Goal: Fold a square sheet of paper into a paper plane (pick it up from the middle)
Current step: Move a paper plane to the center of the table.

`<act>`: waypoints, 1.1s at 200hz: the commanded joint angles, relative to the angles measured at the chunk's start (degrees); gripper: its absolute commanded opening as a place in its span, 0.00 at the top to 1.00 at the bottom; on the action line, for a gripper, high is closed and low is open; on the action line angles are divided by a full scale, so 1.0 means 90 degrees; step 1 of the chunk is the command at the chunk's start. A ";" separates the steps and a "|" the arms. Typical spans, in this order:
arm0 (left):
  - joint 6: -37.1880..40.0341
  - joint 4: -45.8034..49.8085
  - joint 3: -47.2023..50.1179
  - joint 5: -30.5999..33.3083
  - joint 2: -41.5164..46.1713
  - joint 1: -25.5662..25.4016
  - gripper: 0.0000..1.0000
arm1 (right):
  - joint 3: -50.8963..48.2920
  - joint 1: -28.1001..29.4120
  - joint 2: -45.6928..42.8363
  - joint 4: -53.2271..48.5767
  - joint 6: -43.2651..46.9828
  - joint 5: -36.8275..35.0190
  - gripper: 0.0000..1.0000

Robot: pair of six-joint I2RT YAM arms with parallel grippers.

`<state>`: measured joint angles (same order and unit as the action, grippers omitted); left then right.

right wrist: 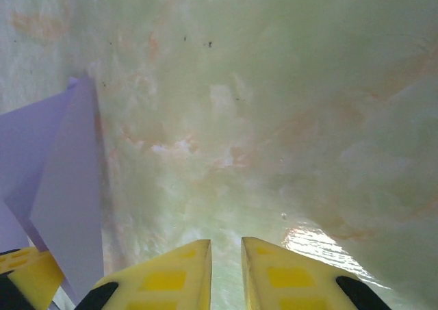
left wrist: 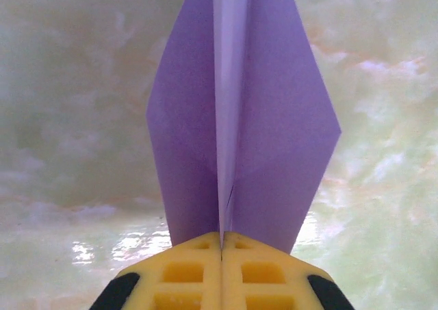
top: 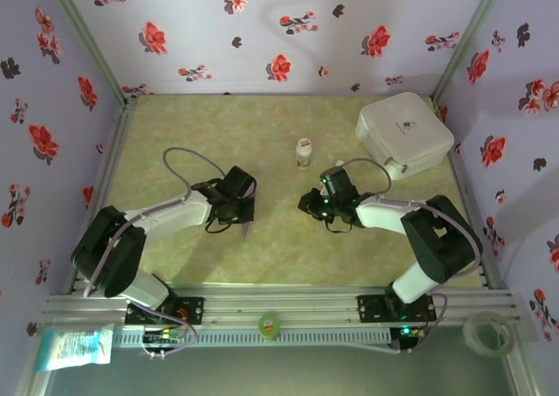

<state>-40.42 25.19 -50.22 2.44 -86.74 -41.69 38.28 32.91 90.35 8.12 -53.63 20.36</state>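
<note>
1. The left gripper (left wrist: pixel 221 238) is pinching the paper plane (left wrist: pixel 239 118). Its yellow fingers (left wrist: pixel 185 272) are pressing flat together with the centre fold caught between them and no gap showing.
2. In the left wrist view, the lilac plane is running straight away from the fingers. A wing is spreading out on each side of the raised centre crease, and the far end is running off the top edge.
3. From above, the left gripper (top: pixel 239 212) is sitting over the middle of the table (top: pixel 175 125). A thin sliver of the plane (top: pixel 246 230) is poking out just below it, towards the near edge.
4. The right gripper (right wrist: pixel 226 245) is showing a narrow gap between its fingers (right wrist: pixel 164 279). It is gripping nothing, with bare tabletop visible through the gap.
5. In the right wrist view, the plane (right wrist: pixel 61 173) is sitting off to the left, apart from those fingers.
6. In the overhead view, the right gripper (top: pixel 307 205) is facing the left one across the middle, near it but not touching.
7. Further back, a small bottle (top: pixel 304 152) is standing upright, and a white box (top: pixel 403 134) is sitting in the far right corner.
</note>
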 commanded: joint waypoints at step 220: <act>0.0296 -0.0079 -0.0417 -0.0260 -0.0766 -0.0324 0.84 | 0.0309 0.0137 0.0285 0.0062 0.0011 0.0136 0.80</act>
<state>-38.70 24.38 -52.36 0.82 -92.03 -43.90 39.83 33.65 92.27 8.32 -53.63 21.08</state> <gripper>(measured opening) 0.153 0.203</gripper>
